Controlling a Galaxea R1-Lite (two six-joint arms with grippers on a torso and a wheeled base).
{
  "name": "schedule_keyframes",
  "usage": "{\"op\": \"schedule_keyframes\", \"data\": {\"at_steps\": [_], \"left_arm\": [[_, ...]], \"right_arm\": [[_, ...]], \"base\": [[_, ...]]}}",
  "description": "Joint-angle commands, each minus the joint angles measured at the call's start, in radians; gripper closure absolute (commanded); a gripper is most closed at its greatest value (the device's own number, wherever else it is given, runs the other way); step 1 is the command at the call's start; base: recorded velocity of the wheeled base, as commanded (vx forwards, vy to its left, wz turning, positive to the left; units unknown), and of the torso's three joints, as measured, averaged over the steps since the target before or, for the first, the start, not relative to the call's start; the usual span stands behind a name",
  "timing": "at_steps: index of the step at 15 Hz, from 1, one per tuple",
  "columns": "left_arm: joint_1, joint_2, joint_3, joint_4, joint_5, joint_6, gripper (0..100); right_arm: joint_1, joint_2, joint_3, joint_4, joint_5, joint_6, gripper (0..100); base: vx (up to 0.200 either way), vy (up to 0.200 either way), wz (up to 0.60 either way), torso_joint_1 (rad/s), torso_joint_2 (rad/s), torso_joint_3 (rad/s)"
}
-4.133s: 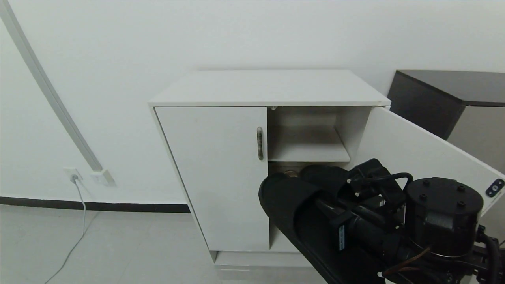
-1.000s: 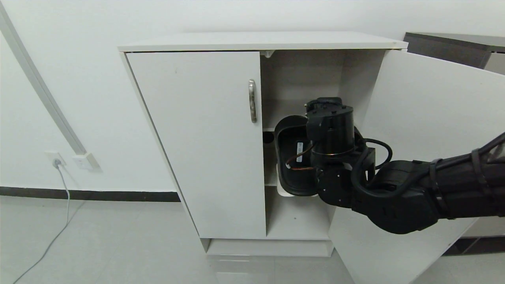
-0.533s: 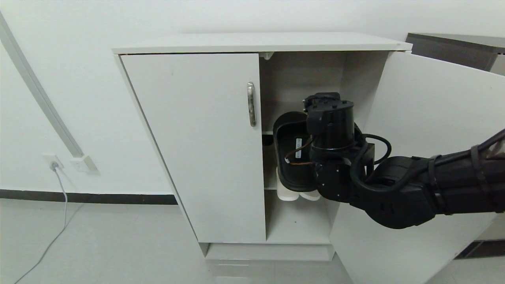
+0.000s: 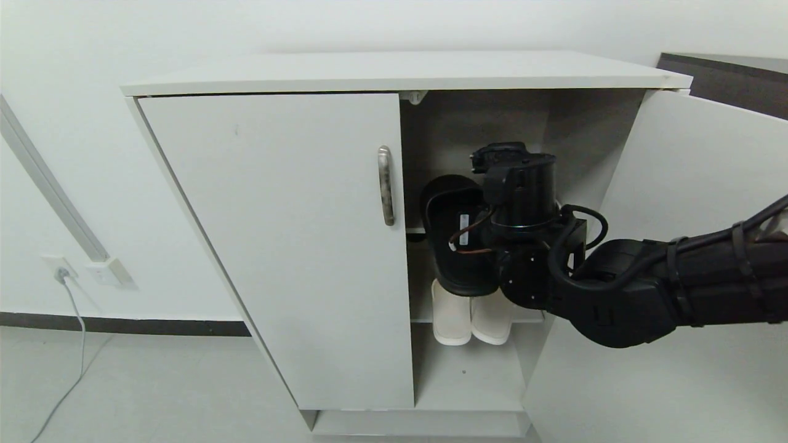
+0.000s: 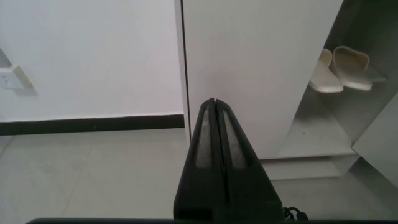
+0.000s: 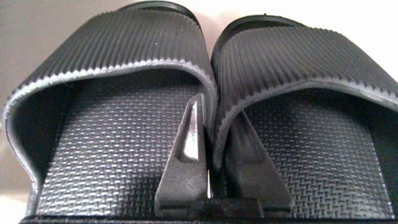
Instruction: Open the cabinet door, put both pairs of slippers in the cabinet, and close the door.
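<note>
The white cabinet point(image 4: 394, 71) has its right door point(image 4: 677, 246) swung open and its left door point(image 4: 277, 246) closed. My right gripper point(image 6: 214, 134) is shut on the pair of black slippers point(image 6: 124, 124), pinching their inner edges together. In the head view the black slippers point(image 4: 452, 234) hang upright inside the open half, in front of the middle shelf. A pair of white slippers point(image 4: 471, 317) lies on the shelf just below them, its ends overhanging the edge. My left gripper point(image 5: 214, 124) is shut and holds nothing, low in front of the closed door.
The closed door's metal handle point(image 4: 385, 184) is just left of the black slippers. A dark piece of furniture point(image 4: 726, 80) stands behind the open door. A wall socket point(image 4: 58, 267) with a cable is at the left, above the bare grey floor point(image 4: 123, 381).
The camera has drawn closer to the cabinet. My right arm carried the black slippers from in front of the cabinet into its open half, then lifted them, uncovering the white pair.
</note>
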Motion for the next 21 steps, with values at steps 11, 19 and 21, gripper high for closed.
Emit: {"op": "schedule_keyframes", "data": {"at_steps": [11,19,21], "left_arm": [[0.0,0.001,0.0,0.0,0.0,-0.003,100],[0.0,0.001,0.0,0.0,0.001,-0.004,100],[0.0,0.001,0.0,0.0,0.001,-0.004,100]], "right_arm": [[-0.104,0.136,-0.297,0.19,0.077,0.001,100],[-0.138,0.202,-0.423,0.24,0.093,-0.002,100],[-0.147,0.205,-0.426,0.242,0.094,-0.002,100]], "base": [[0.0,0.0,0.0,0.0,0.0,0.0],[0.0,0.0,0.0,0.0,0.0,0.0],[0.0,0.0,0.0,0.0,0.0,0.0]]}}
